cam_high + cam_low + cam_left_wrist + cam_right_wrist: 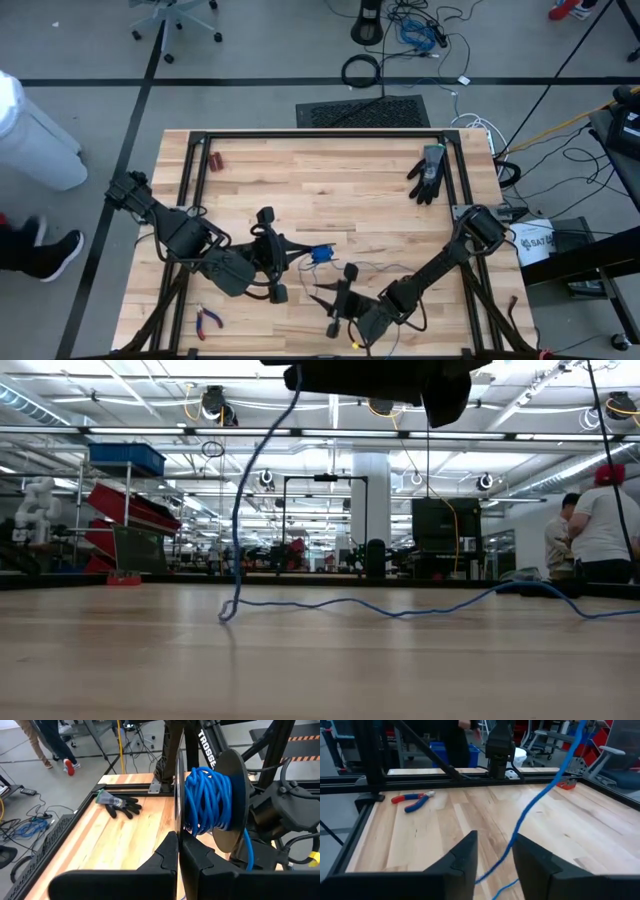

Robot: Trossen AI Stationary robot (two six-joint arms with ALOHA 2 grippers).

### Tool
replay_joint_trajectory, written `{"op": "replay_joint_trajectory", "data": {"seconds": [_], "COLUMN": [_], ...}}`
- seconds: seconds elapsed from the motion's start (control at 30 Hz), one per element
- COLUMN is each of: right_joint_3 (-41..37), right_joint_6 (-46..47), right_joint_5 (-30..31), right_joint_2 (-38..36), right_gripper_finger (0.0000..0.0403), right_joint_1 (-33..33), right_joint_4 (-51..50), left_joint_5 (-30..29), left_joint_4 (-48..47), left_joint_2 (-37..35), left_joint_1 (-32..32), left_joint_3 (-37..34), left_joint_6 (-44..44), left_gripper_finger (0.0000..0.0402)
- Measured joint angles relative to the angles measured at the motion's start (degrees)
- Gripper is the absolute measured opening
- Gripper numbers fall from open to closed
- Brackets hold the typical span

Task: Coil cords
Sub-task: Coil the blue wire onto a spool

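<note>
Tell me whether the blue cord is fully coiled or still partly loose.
Partly loose. Much of the cord is wound on a spool, but a strand trails across the table, passing between the right gripper's open fingers.

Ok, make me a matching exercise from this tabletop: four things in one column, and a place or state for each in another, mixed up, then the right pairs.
Things:
1. blue cord
2. black glove
3. red-handled pliers
4. right gripper

Places or states:
A. lies near the table's far right corner
B. fingers apart, cord running between them
C. wound around a dark spool at the left gripper
D. lies at the table's near left edge

Pairs: 1-C, 2-A, 3-D, 4-B
</note>
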Motion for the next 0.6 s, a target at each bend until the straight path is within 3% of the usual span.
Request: {"op": "replay_joint_trajectory", "data": {"seconds": [0.27,0.43,0.6], "right_joint_3": [0.0,0.0,0.0], "right_joint_6": [0.0,1.8,8.7], "right_joint_5": [0.0,1.0,8.5], "right_joint_2": [0.0,0.0,-0.3], "right_gripper_finger": [0.0009,0.0002,0.0001], "right_joint_1": [0.1,0.5,3.0], "right_joint_4": [-0.2,-1.1,-5.3], "left_joint_5": [0.0,0.0,0.0], "left_joint_4": [0.0,-0.7,-5.0], "left_joint_2": [0.0,0.0,0.0], "left_joint_1": [0.0,0.0,-0.7], "left_joint_3": [0.0,0.0,0.0], "left_joint_6": [0.0,-1.5,-4.5], "left_gripper_finger": [0.0006,0.0006,0.0006]}}
